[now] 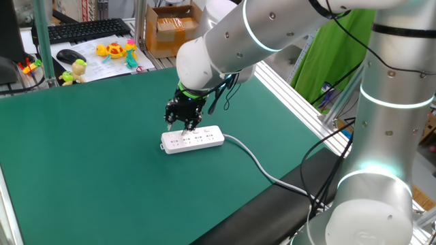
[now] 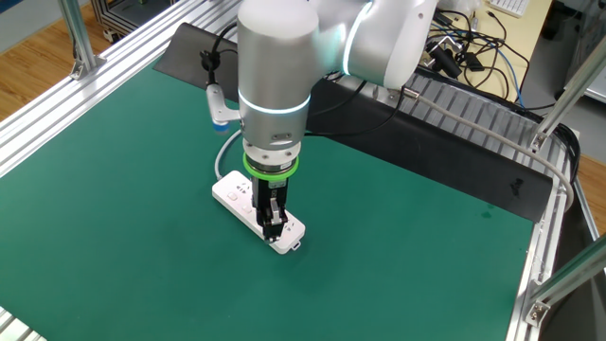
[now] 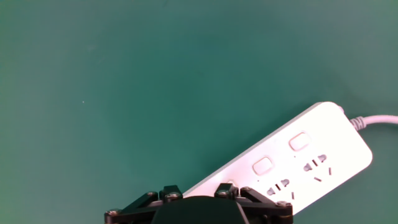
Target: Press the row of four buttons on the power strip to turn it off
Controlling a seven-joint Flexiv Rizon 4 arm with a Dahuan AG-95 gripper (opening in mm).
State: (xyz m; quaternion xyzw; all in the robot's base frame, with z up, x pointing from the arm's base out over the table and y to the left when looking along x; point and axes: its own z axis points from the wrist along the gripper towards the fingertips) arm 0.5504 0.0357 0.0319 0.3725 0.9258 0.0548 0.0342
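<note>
The white power strip (image 1: pixel 204 141) lies on the green mat, and its pale grey cable (image 1: pixel 259 163) trails off toward the table edge. My gripper (image 1: pixel 185 128) points straight down over the strip's left part, fingers partly open, with the tips at or just above its top. The other fixed view shows the gripper (image 2: pixel 273 227) over the near end of the power strip (image 2: pixel 227 192). In the hand view, two buttons (image 3: pixel 299 141) of the row show fully on the power strip (image 3: pixel 336 140). A third sits at the edge of the black gripper housing (image 3: pixel 199 208), which hides the fingertips and the rest of the row.
A black keyboard (image 1: pixel 82 30), a mouse (image 1: pixel 68 56), small toys (image 1: pixel 116 51) and a cardboard box (image 1: pixel 170 27) sit beyond the mat's far edge. Aluminium rails (image 1: pixel 293 95) border the mat on the right. The robot's base column (image 1: pixel 381 136) stands at the right.
</note>
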